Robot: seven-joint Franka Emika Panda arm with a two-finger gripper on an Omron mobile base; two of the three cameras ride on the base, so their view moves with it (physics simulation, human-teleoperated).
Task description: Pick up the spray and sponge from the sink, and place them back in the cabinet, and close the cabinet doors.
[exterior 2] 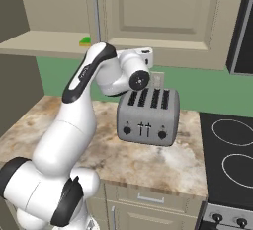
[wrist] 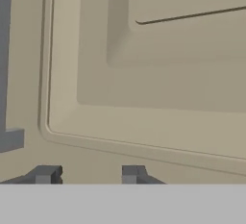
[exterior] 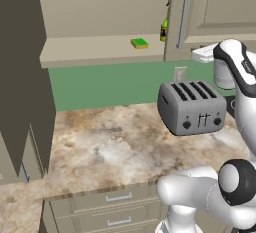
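Observation:
The sponge, green over yellow, lies on the open shelf of the cabinet, and it peeks out beside my arm. The lime-green spray stands right of it, mostly hidden behind the edge of the right cabinet door with its silver bar handle. The left cabinet door is swung wide open and looks dark. My gripper is open and empty, pointing straight at the right door's panel from close up. The sink is out of view.
A grey four-slot toaster stands on the marbled counter just below my hand. A black stovetop lies to the right. Beige drawers run under the counter's front edge.

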